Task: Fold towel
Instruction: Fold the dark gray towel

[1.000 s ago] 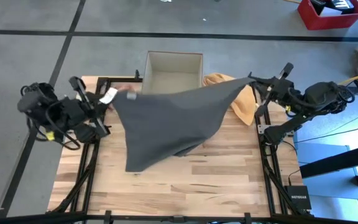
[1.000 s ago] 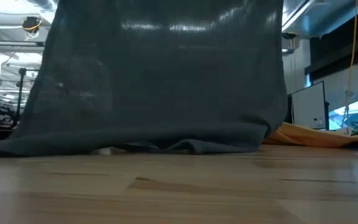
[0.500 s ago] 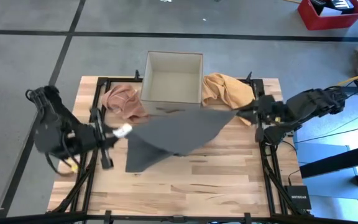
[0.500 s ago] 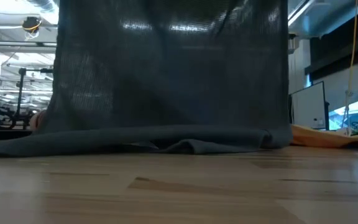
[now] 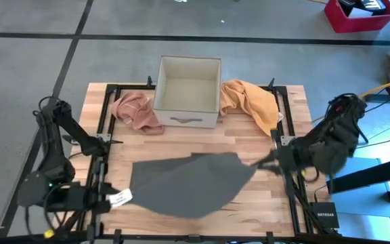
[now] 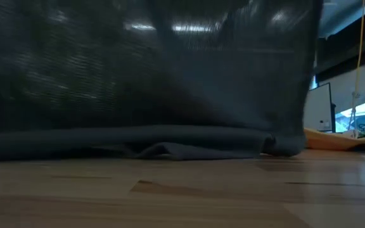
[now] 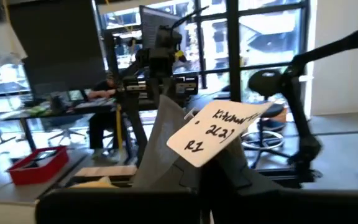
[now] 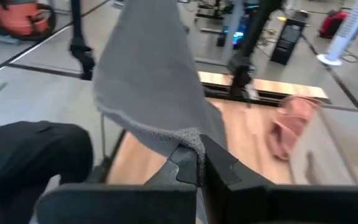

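Note:
A dark grey towel [image 5: 191, 183] spans the near middle of the table between my two grippers. My left gripper [image 5: 116, 198] is shut on its left corner, which bears a white tag [image 7: 216, 134]. My right gripper [image 5: 266, 163] is shut on its right corner. In the low view the towel [image 6: 151, 69] hangs like a curtain, and its lower edge [image 6: 138, 144] lies bunched on the wood. My left gripper pinches the towel's tagged corner [image 7: 166, 146] between its two fingers, coming level from the table's left side. The cloth runs off toward the other arm, its lower edge on the table. My right gripper pinches the towel's other corner at its hemmed edge [image 8: 185, 138] between its two fingers, coming from the table's right side and slanting a little down. The cloth rises from the fingers and stretches toward the left arm.
An open beige box [image 5: 188, 91] stands at the far middle. A pink cloth [image 5: 135, 110] lies to its left and an orange cloth [image 5: 251, 102] to its right. Bare wood shows between the box and the towel. Black frame rails run along both table sides.
Both grippers have swung from the far side toward the table's near edge and sunk a little, still shut on the corners. The towel has come with them, off the box and the far cloths, and now spreads over the near middle.

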`<state>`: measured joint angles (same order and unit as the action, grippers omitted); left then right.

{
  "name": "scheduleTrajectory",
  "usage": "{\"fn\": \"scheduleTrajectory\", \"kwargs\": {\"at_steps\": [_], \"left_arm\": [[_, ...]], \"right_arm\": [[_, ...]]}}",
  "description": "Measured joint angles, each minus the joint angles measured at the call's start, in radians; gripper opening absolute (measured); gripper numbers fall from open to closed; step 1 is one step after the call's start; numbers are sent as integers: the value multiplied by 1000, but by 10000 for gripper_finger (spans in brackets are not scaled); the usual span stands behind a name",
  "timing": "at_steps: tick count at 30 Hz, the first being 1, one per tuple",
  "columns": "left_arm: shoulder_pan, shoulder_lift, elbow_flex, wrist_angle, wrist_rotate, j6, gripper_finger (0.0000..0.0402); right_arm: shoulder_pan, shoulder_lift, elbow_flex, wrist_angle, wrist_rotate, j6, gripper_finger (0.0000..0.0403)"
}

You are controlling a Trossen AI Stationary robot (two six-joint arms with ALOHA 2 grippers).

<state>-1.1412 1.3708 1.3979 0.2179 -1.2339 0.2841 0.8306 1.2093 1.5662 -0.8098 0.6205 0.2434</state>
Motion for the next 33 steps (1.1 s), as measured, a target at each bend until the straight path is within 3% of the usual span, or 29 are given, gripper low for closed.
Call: {"fn": "scheduleTrajectory", "kwargs": {"at_steps": [5,10,14,19,27,33], "left_arm": [[-36,13,0,215,15,150,5],[-40,13,24,440,133,396,5],[-38,13,81,539,219,578,5],[-32,12,176,592,242,763,5],[6,11,285,576,231,887,5],[11,7,290,583,97,1028,5]], "right_arm": [[123,134,162,-3,71,-20,4],[201,261,414,-23,215,-155,6],[213,328,599,-55,357,-281,4],[205,348,756,-54,494,-427,6],[134,289,778,64,643,-696,5],[62,262,778,-19,729,-725,4]]}}
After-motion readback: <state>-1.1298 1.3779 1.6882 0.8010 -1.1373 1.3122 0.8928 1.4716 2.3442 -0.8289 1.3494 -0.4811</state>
